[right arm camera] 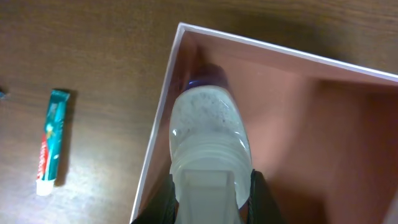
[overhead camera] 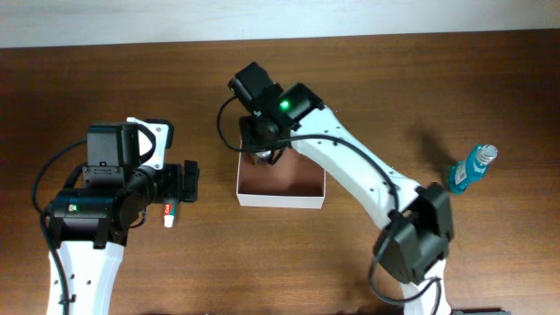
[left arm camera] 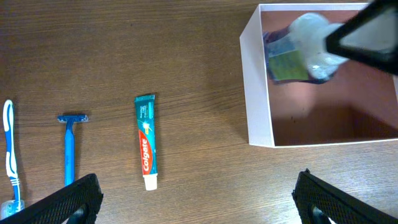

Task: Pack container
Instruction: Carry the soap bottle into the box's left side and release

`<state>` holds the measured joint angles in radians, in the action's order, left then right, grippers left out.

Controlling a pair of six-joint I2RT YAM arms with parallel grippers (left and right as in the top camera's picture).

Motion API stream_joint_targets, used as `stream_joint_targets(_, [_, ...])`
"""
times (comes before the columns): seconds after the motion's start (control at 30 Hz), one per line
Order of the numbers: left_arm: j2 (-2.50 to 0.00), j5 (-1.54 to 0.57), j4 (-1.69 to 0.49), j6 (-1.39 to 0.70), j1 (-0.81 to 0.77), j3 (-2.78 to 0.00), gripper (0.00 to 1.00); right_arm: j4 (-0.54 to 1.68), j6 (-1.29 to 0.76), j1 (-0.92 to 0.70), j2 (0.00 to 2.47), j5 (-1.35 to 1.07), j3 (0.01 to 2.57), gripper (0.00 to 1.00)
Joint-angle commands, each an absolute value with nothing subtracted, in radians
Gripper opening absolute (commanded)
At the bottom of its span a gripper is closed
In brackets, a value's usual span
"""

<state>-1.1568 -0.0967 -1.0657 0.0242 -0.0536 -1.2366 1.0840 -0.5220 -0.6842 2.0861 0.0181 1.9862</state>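
Farthest left of the container, a toothbrush, a blue razor and a toothpaste tube lie side by side on the wooden table, well apart from one another, a spacing that appears meant to give each a free approach for pick-up. The left gripper hangs above this row, to the left of the container, with its fingers spread wide and nothing between them, plausibly waiting for its turn. The container, a shallow white-walled box with a reddish-brown floor, sits at the middle of the table, open side up. Over its left rear corner the right gripper is clamped on the cap end of a clear bottle, base pointing down into that corner; starting in a corner would leave the rest of the floor free for later items. Far to the right of the container a blue bottle stands alone, not yet packed. Not resolved: whether the clear bottle's base touches the container floor, since the wrist view looks along its length and the left wrist view shows it blurred; its label cannot be read; the lower end of the toothbrush is cut off behind a finger; and in the overhead view the right arm covers the container's rear edge.
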Motion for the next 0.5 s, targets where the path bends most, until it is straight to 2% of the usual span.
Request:
stream_joint_targets(0.0, [-1.159, -0.089, -1.064, 0.015, -0.056, -1.254, 1.00, 1.061, -0.533, -0.685, 2.104, 0.023, 2.013, 0.11])
stream_joint_targets(0.07, [-1.159, -0.089, -1.064, 0.015, -0.056, -1.254, 0.99, 1.049, -0.532, -0.685, 2.112, 0.024, 2.013, 0.48])
stream_joint_targets(0.1, [-1.159, -0.089, -1.064, 0.015, -0.056, -1.254, 1.00, 1.046, -0.532, -0.685, 2.113, 0.023, 2.013, 0.56])
stream_joint_targets(0.17, [-1.159, -0.089, -1.064, 0.015, -0.056, -1.254, 1.00, 1.042, -0.529, -0.685, 2.113, 0.023, 2.013, 0.92])
stream_joint_targets(0.2, [-1.159, -0.089, -1.064, 0.015, -0.056, -1.254, 0.99, 1.042, -0.528, -0.685, 2.113, 0.024, 2.013, 0.99])
stream_joint_targets(0.47, [-1.159, -0.089, -1.064, 0.015, -0.056, -1.254, 0.99, 1.113, -0.474, -0.685, 2.044, 0.132, 2.019, 0.99])
